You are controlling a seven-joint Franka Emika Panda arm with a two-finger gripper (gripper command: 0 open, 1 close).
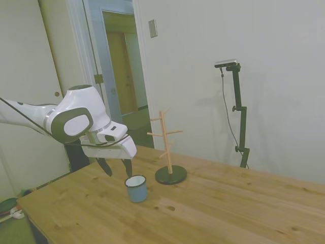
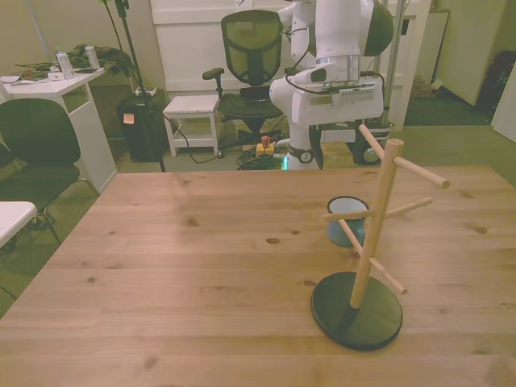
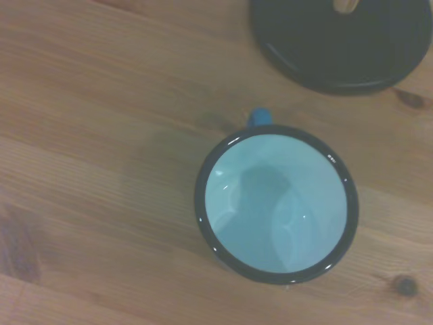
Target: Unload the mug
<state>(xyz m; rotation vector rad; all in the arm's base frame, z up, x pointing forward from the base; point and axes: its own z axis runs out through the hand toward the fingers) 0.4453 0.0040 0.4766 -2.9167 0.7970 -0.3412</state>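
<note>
The small light-blue enamel mug (image 1: 136,188) with a dark rim stands upright on the bare wooden table (image 1: 213,213), just beside the round black base of the wooden peg stand (image 1: 169,152) and apart from it, on the side nearer the table's far edge in the front view; none of the pegs carries anything. The white arm reaches in low over that edge, its wrist bent so the two-finger gripper (image 1: 116,167) points down, hovering just above and beside the mug. Its dark fingers (image 1: 105,166) are spread apart, released, holding and touching nothing. From the wrist view the mug's (image 3: 276,203) pale inside shows empty, its small handle turned toward the stand's base (image 3: 345,47).
</note>
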